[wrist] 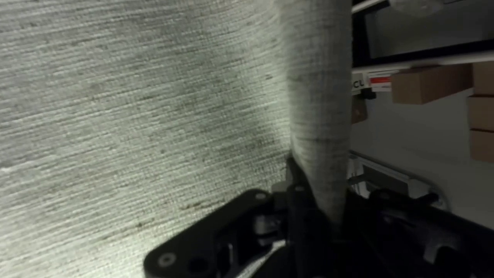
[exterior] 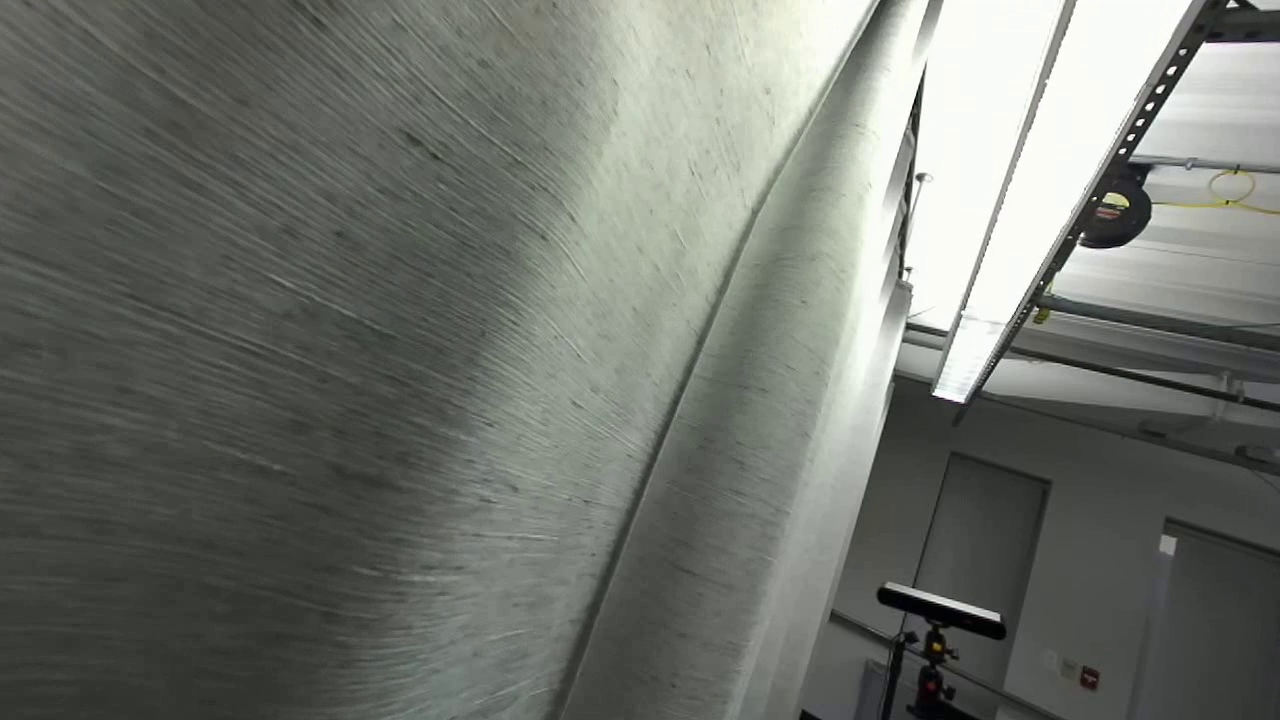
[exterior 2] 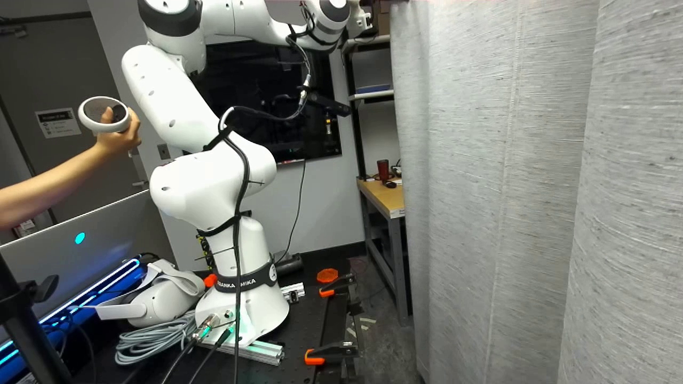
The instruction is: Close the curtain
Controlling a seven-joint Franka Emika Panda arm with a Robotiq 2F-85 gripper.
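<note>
the hand (wrist: 325,191) grips the curtain (wrist: 146,123); a black band (exterior 2: 256,279) reads "franka emika".

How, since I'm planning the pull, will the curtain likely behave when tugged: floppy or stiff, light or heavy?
Probably floppy: the curtain hangs in soft folds in both exterior views. It may bunch before it slides, as it tapers into the robot's hand in the wrist view. The whole could feel heavy, since it spans an exterior view from top to bottom.
</note>
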